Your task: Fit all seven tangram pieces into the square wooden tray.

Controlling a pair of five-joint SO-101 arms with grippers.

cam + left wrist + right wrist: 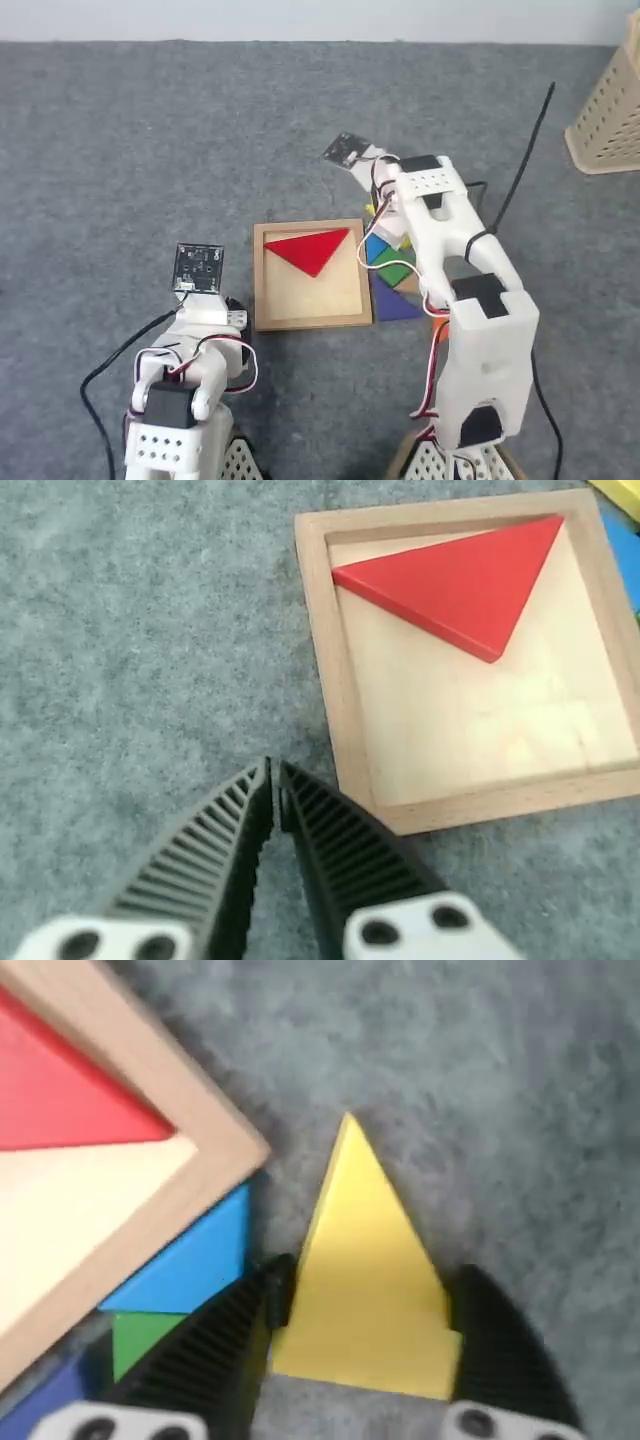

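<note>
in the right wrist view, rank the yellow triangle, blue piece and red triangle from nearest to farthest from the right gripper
1. Yellow triangle: gripped in the right gripper itself.
2. Blue piece: next to one side of the gripper, lying outside the tray along its rim.
3. Red triangle: farthest, inside the tray beyond its corner.

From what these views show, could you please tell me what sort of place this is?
Most likely a robotics test bench rather than a home: a grey felt-like mat serves as the work surface, two white robot arms stand on it, and a square wooden tray holds one red triangular piece.
</note>
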